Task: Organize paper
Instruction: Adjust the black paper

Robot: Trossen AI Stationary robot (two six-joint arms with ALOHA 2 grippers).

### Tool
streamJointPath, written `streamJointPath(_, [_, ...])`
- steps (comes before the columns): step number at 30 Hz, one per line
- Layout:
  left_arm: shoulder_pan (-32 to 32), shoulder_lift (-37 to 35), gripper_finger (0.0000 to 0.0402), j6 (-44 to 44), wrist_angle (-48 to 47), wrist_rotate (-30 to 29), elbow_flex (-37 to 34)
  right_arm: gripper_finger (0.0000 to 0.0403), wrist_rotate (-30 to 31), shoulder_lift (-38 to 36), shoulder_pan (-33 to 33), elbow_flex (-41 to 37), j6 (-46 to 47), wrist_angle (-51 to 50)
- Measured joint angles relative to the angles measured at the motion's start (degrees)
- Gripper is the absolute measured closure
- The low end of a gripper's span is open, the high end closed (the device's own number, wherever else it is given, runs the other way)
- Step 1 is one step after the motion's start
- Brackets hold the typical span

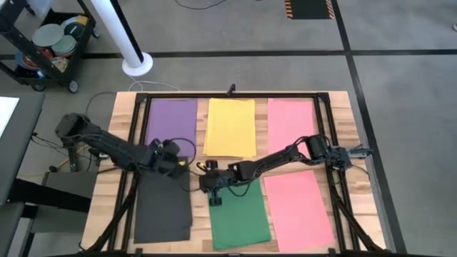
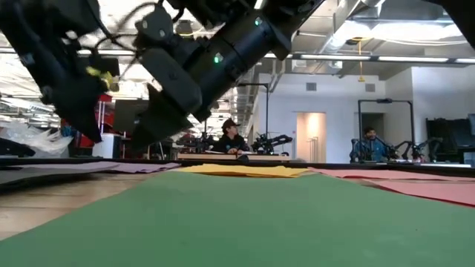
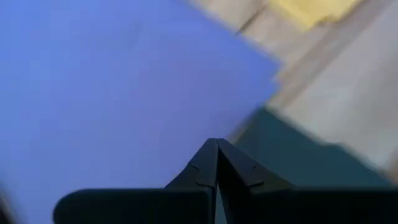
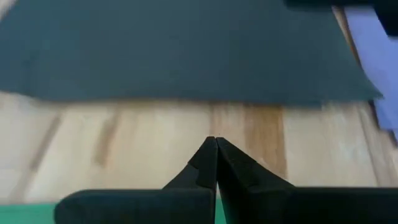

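Both arms converge at table centre, left gripper [image 1: 173, 158] above the black sheets [image 1: 163, 207], right gripper [image 1: 208, 183] blocking the wood strip [image 4: 186, 130] beside green paper [image 1: 239, 218]. Pink sheets [image 1: 296, 207] lie partly hidden by the right arm.

Dark arm [image 2: 215, 59] hangs over green paper [image 2: 245, 222].

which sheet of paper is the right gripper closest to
The green paper: the right gripper sits at its top-left corner, while the black, yellow and pink sheets lie farther off.
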Motion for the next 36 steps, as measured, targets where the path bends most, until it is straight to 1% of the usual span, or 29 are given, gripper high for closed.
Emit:
streamJointPath(3, [4.3,0.2,0.0401,3.5,2.6,1.6,-1.6,0.0403,-0.9,0.0,0.1,0.0,0.0,2.1])
streamJointPath(6, [7.7,0.3,0.0401,9.0,9.1,3.1,-3.4,0.0403,-1.7,0.0,-0.2,0.0,0.0,3.4])
streamJointPath(9, [10.5,0.3,0.0401,14.9,16.9,6.8,-4.7,0.0403,-1.7,0.0,-0.5,0.0,-0.1,4.2])
streamJointPath(11, [12.1,0.3,0.0401,17.1,18.3,8.9,-5.3,0.0403,-1.6,0.0,-0.6,0.0,-0.2,3.8])
streamJointPath(16, [14.8,0.3,0.0402,17.9,17.7,8.7,-7.0,0.0403,-1.7,0.0,-0.2,0.0,-1.2,1.9])
streamJointPath(22, [15.8,0.3,0.0401,18.9,21.5,12.6,-9.1,0.0403,-1.7,0.0,0.4,0.0,-1.9,-0.2])
streamJointPath(28, [14.8,0.3,0.0401,19.2,24.0,12.9,-9.2,0.0403,-1.7,0.0,0.4,0.0,-1.8,-0.5])
streamJointPath(36, [13.3,0.3,0.0401,19.1,24.1,14.4,-9.2,0.0403,-1.7,0.0,0.3,0.0,-1.7,-0.9])
